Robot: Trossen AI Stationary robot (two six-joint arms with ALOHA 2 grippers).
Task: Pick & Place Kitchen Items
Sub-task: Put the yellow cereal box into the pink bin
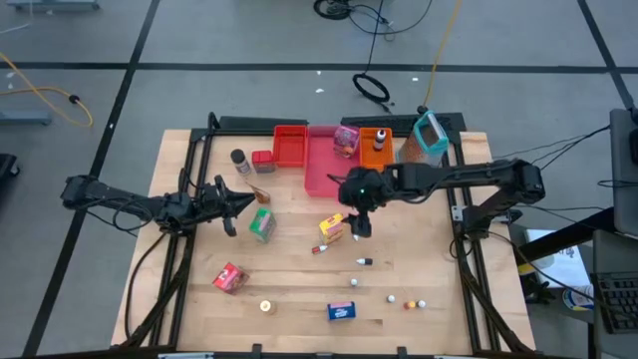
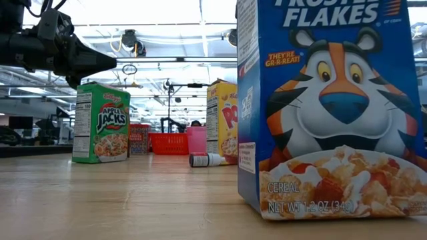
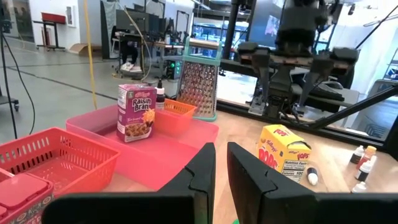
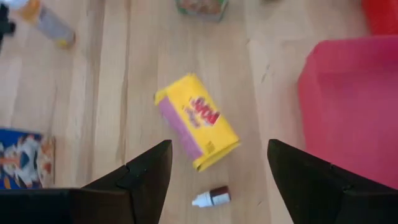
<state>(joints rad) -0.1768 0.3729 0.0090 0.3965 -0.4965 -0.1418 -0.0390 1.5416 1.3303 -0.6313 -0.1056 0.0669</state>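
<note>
A yellow Pops box point(image 1: 332, 228) point(image 4: 198, 121) stands on the wooden table near its middle, with a small dark-capped bottle point(image 4: 211, 198) lying beside it. My right gripper point(image 1: 359, 221) point(image 4: 219, 155) hangs open above them, slanting down and touching nothing. A green Apple Jacks box point(image 1: 262, 223) point(image 2: 101, 123) stands left of the yellow box. My left gripper point(image 1: 229, 206) point(image 3: 221, 177) waits shut and level at the table's left, holding nothing. A blue Frosted Flakes box point(image 1: 342, 311) stands near the front edge and a red pouch point(image 1: 229, 277) lies at the front left.
At the back stand a red tray point(image 1: 290, 145), a pink tray point(image 1: 324, 175) holding a Raisin Bran box point(image 3: 136, 112), an orange tray point(image 1: 376, 150) and a grater point(image 1: 429, 138). A dark-capped shaker point(image 1: 240, 160) stands at the back left. Tiny bottles point(image 1: 364, 261) dot the front right.
</note>
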